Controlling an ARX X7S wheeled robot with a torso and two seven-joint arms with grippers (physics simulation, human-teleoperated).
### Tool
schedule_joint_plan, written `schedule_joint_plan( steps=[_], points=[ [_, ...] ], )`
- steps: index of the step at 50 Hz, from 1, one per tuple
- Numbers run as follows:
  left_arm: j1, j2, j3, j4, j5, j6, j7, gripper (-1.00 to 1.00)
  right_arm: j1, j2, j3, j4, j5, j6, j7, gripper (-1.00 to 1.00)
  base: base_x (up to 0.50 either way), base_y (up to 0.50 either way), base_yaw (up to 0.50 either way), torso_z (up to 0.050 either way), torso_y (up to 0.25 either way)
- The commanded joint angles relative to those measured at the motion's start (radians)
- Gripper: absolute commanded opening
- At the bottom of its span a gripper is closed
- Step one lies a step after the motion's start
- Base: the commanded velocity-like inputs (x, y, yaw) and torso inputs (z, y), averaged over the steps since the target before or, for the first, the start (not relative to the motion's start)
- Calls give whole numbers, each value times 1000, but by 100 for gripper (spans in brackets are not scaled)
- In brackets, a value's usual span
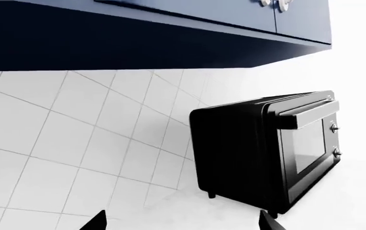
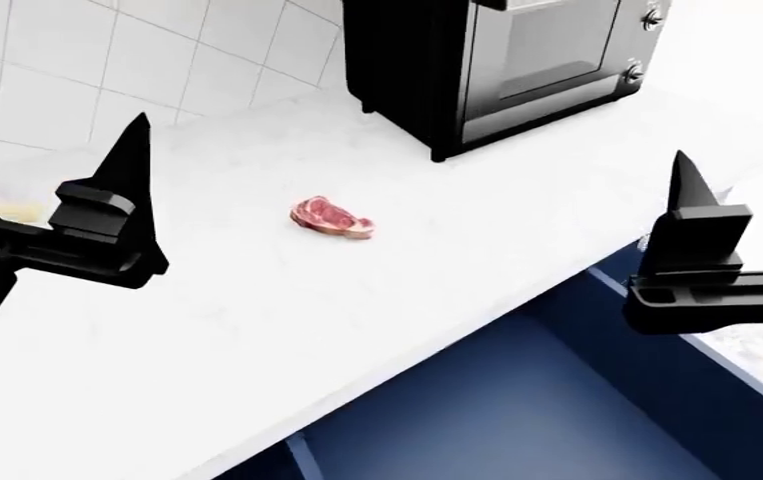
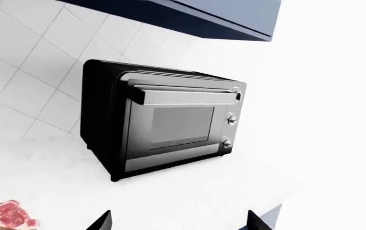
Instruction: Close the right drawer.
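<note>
The left claw [image 2: 48, 180] hangs above the white marble-look tabletop [image 2: 354, 300] with its two black pointed fingers spread wide; it holds nothing and touches nothing. Its wrist view shows both fingertips [image 1: 96, 221] far apart with only bare surface between them. Ahead of this claw and to its right lies one raw red steak [image 2: 333, 218], a small marbled slab flat on the tabletop, well clear of both claws. Beyond the steak stands one black toaster oven [image 2: 515, 60] with a glass door, a silver bar handle and two round knobs, near the white tiled wall [image 2: 114, 70]. Above it, in the wrist views, hang glossy navy-blue wall cabinets [image 1: 170, 33]; how many I cannot tell.

Below the tabletop's front edge, between the claws and nearer the right one, the one wide glossy navy-blue right drawer [image 2: 488, 410] stands pulled out, its blue box interior open to view. Its handle is not visible.

The right claw [image 2: 701, 250] hovers just above the drawer's far side wall, touching nothing. Its wrist view shows two black fingertips [image 3: 100, 221] set widely apart and empty.
</note>
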Motion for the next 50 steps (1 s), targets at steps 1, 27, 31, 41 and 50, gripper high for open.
schedule_joint_plan(
  steps=[1,27,31,41,50],
  points=[
    [-4,-9,8,-3,-5,8,-7,100,16,9,2,9,10,14,4,100,559,107,0,0,10],
    [11,-14,7,10,7,24,6,100,37,-5,-1,5,5,47,-2,100,102,51,0,0,1],
    [7,-15,11,8,8,26,7,100,38,-12,-6,8,3,55,-5,100,0,0,0,0,0],
    [9,-17,14,9,12,31,9,100,31,-4,-3,3,-5,44,-12,100,0,0,0,0,0],
    [12,-20,16,8,19,35,14,100,41,-15,4,3,-2,46,-13,100,0,0,0,0,0]
  ],
)
